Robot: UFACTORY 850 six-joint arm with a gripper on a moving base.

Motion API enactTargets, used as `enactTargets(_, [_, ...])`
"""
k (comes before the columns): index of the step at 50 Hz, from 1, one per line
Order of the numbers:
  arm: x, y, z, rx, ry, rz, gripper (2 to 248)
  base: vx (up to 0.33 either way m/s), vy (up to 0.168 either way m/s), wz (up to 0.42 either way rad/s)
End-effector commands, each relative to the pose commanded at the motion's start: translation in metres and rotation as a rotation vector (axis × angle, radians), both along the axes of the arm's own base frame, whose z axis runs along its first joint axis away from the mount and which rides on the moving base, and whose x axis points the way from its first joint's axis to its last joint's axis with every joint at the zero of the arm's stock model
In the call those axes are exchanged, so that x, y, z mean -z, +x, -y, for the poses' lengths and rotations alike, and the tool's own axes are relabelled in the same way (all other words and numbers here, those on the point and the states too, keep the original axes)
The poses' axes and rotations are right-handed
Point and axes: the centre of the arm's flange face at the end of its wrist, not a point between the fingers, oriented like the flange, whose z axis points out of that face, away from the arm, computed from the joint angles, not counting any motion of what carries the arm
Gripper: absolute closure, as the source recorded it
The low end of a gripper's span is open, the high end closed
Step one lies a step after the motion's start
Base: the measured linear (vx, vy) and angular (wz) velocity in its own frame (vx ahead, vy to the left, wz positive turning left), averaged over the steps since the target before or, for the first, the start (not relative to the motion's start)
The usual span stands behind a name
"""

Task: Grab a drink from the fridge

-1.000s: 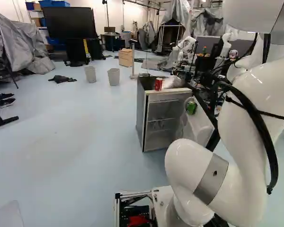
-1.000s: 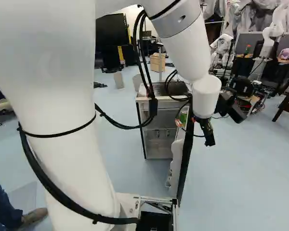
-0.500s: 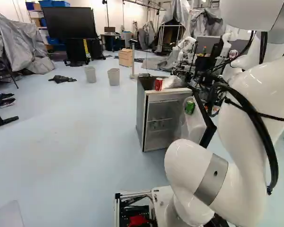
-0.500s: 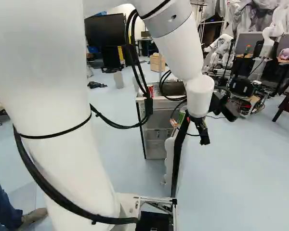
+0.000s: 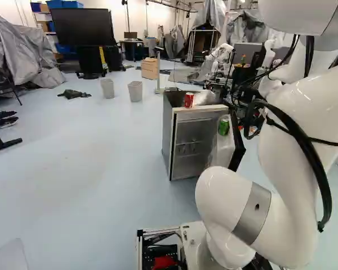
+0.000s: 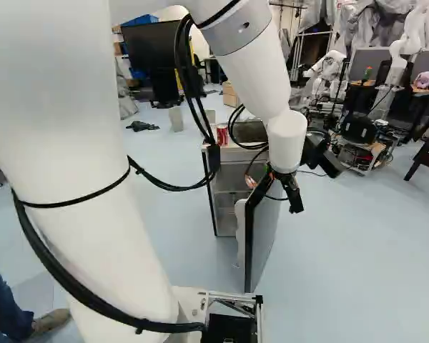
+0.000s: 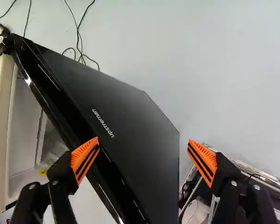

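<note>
My gripper [image 6: 294, 203] is at the outer side of the fridge door [image 6: 260, 229], close to its upper edge. In the wrist view the gripper [image 7: 143, 156] is open, its orange pads wide apart; one finger overlaps the door's black edge, and the dark outer face [image 7: 135, 126] shows between and ahead of them. Whether they touch is unclear. The small fridge [image 5: 167, 140] stands with its door partly open. A green can [image 5: 223, 125] sits in the door's inner rack, and a red can [image 5: 188, 100] stands on the fridge top. Nothing is held.
A clear plastic bag [image 5: 205, 98] lies beside the red can. Two bins [image 5: 135, 91] stand beyond the fridge. Another robot [image 6: 407, 43] and cluttered equipment [image 6: 361, 128] are at the far right. Cables [image 7: 79, 42] trail on the floor by the door.
The fridge door has swung partway toward the fridge body, carrying the green can. My arm and gripper have moved left in the right base view along with it. The base has not moved.
</note>
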Motion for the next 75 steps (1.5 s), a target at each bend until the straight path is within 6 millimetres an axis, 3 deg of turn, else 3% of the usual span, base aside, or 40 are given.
enactTargets(75, [0.0, 0.038, -0.072, -0.18, 0.003, -0.003, 3, 0.0, 0.0, 0.0])
